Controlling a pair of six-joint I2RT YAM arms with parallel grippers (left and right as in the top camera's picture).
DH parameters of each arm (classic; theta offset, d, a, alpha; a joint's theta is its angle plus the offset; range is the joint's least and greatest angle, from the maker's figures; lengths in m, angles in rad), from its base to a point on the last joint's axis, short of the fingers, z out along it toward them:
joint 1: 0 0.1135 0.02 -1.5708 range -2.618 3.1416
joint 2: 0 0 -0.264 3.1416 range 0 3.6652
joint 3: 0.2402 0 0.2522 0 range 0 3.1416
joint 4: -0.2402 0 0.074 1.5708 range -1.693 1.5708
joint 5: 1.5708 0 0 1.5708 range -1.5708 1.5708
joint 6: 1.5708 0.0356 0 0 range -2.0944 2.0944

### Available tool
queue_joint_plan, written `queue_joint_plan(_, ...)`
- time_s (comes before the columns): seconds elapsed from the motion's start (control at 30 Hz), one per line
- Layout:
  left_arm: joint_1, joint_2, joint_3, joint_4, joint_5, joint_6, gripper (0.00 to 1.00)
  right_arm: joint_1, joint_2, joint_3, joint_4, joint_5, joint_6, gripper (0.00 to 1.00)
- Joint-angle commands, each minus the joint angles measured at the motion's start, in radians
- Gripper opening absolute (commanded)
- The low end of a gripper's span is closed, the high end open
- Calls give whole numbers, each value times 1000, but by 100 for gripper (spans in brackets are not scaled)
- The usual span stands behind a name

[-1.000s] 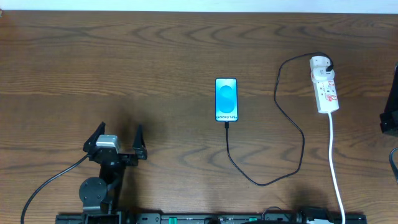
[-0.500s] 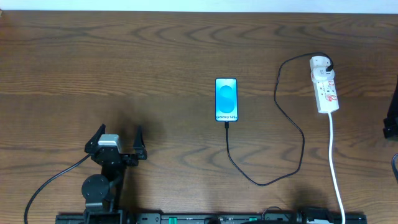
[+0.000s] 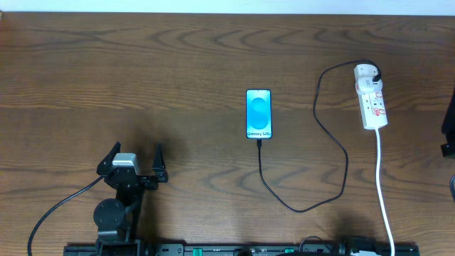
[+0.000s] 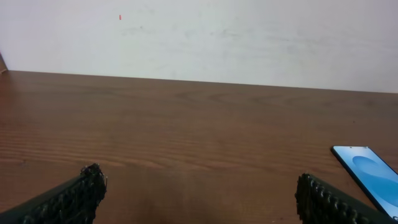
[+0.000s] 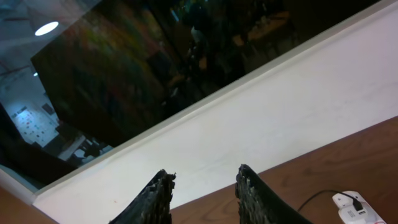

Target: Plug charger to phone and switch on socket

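The left gripper (image 3: 136, 153) sits low over the table (image 3: 142, 71) with its fingers (image 4: 81, 194) spread wide and nothing between them. The phone (image 3: 259, 114) lies flat, ahead of them and off to their right, well apart. The right gripper (image 5: 202, 194) is tilted up toward the wall; its fingers (image 5: 155, 199) stand a little apart and hold nothing. The socket (image 3: 372, 96) shows just past them, low and to their right.

The charger (image 3: 334, 142) runs from the end of the socket in a long loop, and its tip meets the near edge of the phone, so it looks plugged in. Whether the switch is on cannot be told.

The likely trouble is at the switch. The socket is light and loose on the table, so a press coming in at a slant could shove it instead, drag the charger and pull the tip out of the phone. A finger could also land on the plug beside the switch.

The lit blue screen reads "Galaxy", followed by small characters that look like "S25+". The red marks on the socket are too small to read
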Motion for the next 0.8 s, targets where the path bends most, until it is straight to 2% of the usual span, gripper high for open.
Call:
queue_joint_plan(0.0, 0, 5, -11, -42, 5, 10, 99, 5, -6, 2, -5, 7, -3, 31)
queue_joint_plan(0.77, 13, -14, -11, -42, 5, 10, 100, 5, -7, 2, -11, -13, 31, 34)
